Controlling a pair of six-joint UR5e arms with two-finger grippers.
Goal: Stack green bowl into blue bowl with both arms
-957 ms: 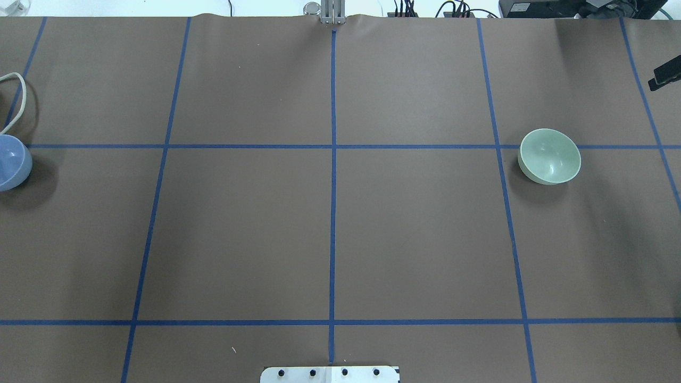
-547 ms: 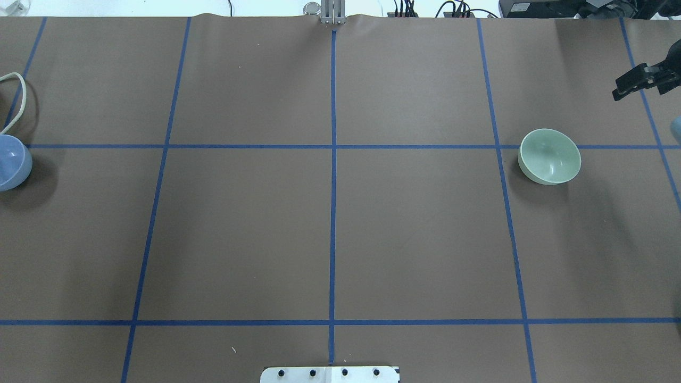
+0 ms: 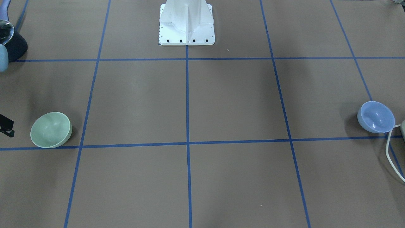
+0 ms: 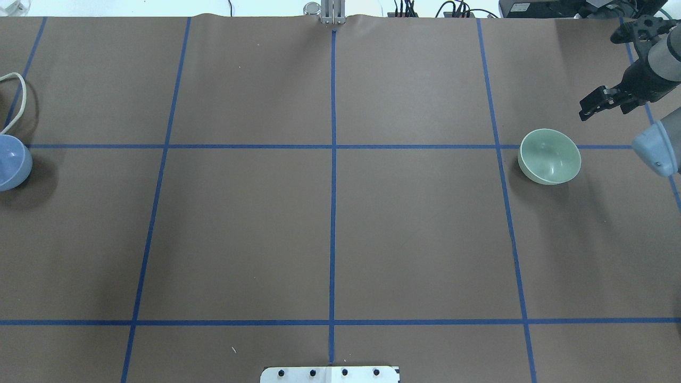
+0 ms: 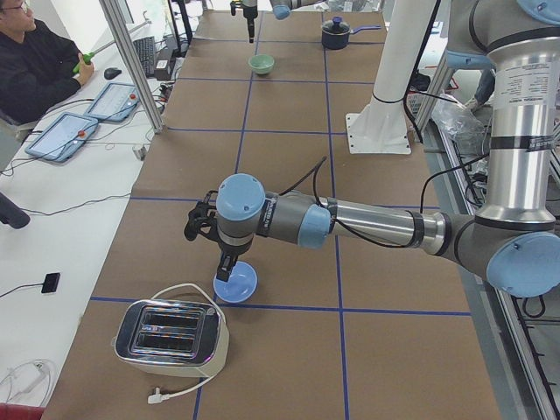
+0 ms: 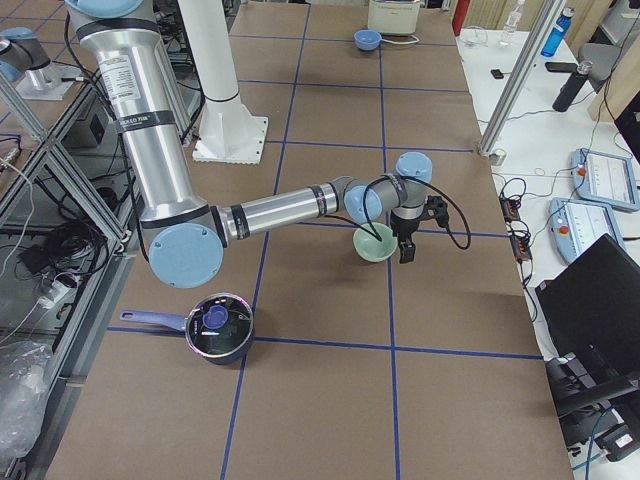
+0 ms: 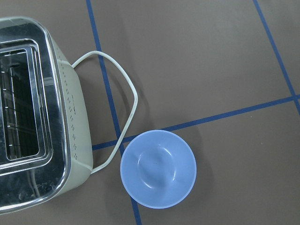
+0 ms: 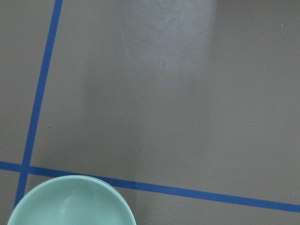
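The green bowl [image 4: 549, 156] stands upright on the right side of the table; it also shows in the front view [image 3: 50, 129] and at the bottom of the right wrist view [image 8: 70, 201]. My right gripper [image 4: 588, 108] hangs just behind and to the right of it, apart from it [image 6: 405, 248]; it is open. The blue bowl [image 4: 11, 162] stands at the far left edge [image 3: 376, 116] [image 7: 158, 168]. My left gripper [image 5: 224, 262] hovers right over it, seen only from the side, so I cannot tell its state.
A toaster [image 5: 171, 337] [image 7: 33, 126] with a white cord [image 4: 16, 96] stands just beyond the blue bowl. A dark pot with a lid [image 6: 220, 330] sits near the robot's right. The white pedestal [image 3: 186, 23] stands at the table's middle edge.
My right gripper has come in from the right edge and moved left and nearer, toward the green bowl. Neither bowl has moved.
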